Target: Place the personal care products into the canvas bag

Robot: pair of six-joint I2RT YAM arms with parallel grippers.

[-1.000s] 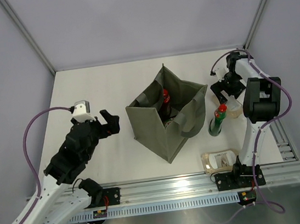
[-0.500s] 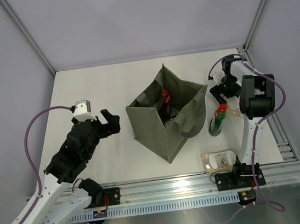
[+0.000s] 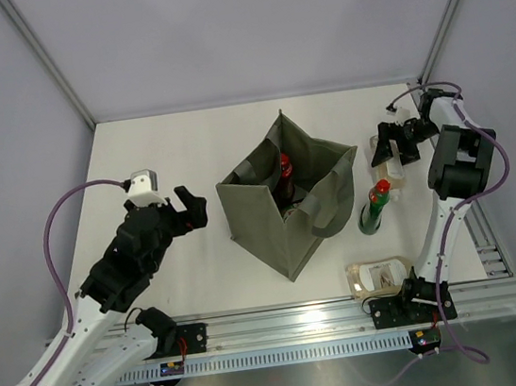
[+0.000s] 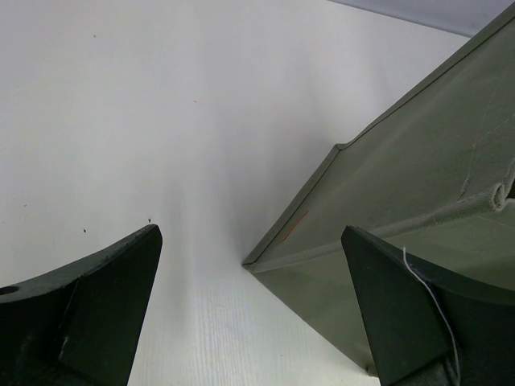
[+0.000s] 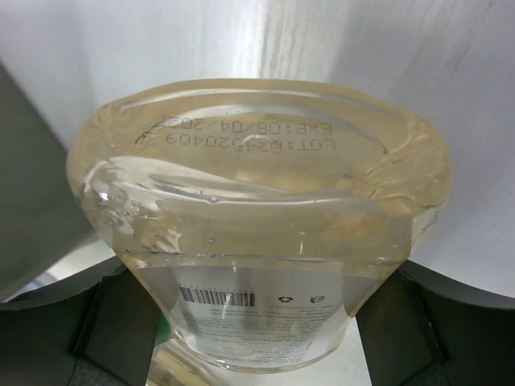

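Right fingers (image 5: 113,322) are clamping a clear bottle (image 5: 257,209) from both sides, its embossed base facing the wrist camera. In the overhead view this hold is sitting at the back right of the counter (image 3: 158,158), right of the canvas bag (image 3: 262,221) and apart from it. I cannot tell if the bottle is clear of the counter. Left fingers (image 4: 88,305) are hanging spread and empty just beside the bag's left corner, not touching it.

Risks, as judged:
- Slip. The bottle wall is looking smooth and glossy, and the fingers are pinching only a narrow band. A fast swing could be twisting it loose.
- Collision. The dark green red-capped bottle (image 3: 372,208) is standing upright near the bag's right wall, so a low path toward the opening could be tipping it over.
- Snag. A handle loop is drooping across the bag's near right rim, and the fabric walls are soft. A shallow entry could be catching the rim and dragging the bag, since nothing is bracing it.
- Crowding. A red-capped bottle (image 3: 284,164) is already standing inside, so a drop onto it could be bouncing out.

The beige pouch (image 3: 378,274) is lying near the counter's front edge, out of the way.
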